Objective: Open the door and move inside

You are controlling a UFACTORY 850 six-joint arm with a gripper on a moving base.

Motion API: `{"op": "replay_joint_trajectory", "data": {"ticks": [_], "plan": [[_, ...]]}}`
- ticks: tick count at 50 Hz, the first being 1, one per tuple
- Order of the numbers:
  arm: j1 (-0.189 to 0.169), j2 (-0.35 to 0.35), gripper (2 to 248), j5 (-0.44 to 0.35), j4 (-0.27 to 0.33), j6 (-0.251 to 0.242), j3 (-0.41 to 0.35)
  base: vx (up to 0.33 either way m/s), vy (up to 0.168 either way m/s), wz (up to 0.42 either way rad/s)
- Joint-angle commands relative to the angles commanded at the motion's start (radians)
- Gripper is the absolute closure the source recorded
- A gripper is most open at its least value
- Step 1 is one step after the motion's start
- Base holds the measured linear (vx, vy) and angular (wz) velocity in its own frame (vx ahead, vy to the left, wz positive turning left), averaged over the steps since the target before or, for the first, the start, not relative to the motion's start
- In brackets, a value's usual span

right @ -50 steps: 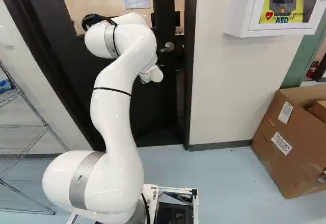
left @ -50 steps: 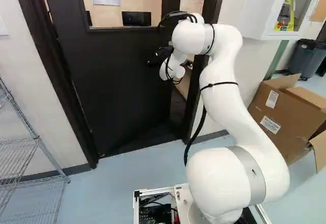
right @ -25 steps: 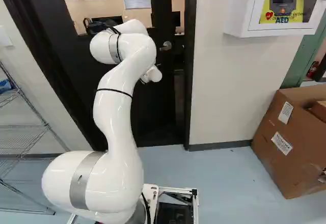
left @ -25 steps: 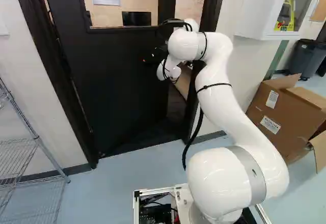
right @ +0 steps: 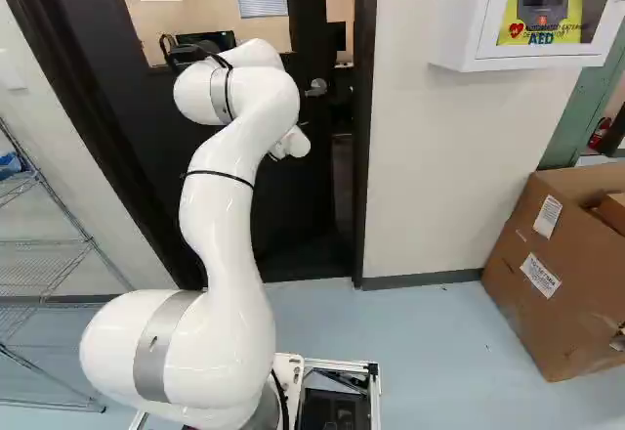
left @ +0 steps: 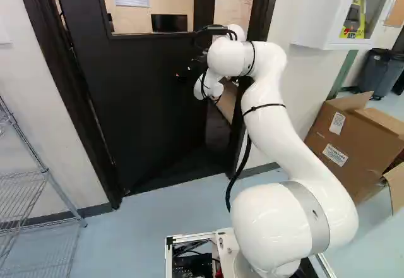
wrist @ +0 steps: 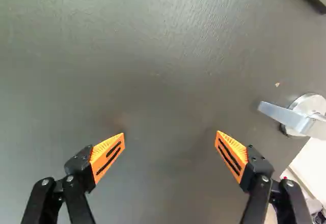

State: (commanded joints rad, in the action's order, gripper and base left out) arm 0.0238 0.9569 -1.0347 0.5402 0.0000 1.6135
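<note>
Both fingers (wrist: 106,158) of the gripper (wrist: 170,134) stood wide, and the door (left: 145,101) had swung farther off its frame (right: 364,156), widening the way in, likely still too tight!

one door (left: 126,101), one lever (wrist: 280,114), one arm (left: 268,123), one rack (left: 46,174)

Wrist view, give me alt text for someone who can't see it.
The black gripper, its two orange-padded fingers spread open, faces a dark door. The door's metal lever handle sits off to one side, outside the fingers, near the door's edge.
</note>
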Motion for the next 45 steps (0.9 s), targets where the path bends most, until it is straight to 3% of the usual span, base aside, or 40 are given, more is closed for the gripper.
{"op": "replay_joint_trajectory", "data": {"ticks": [17, 45], "plan": [[0.0, -0.024, 3, 0.0, -0.014, 0.0, -0.035, 0.0, 0.0, 0.0], [0.002, -0.166, 3, 0.0, -0.08, 0.0, -0.241, 0.0, 0.0, 0.0]]}}
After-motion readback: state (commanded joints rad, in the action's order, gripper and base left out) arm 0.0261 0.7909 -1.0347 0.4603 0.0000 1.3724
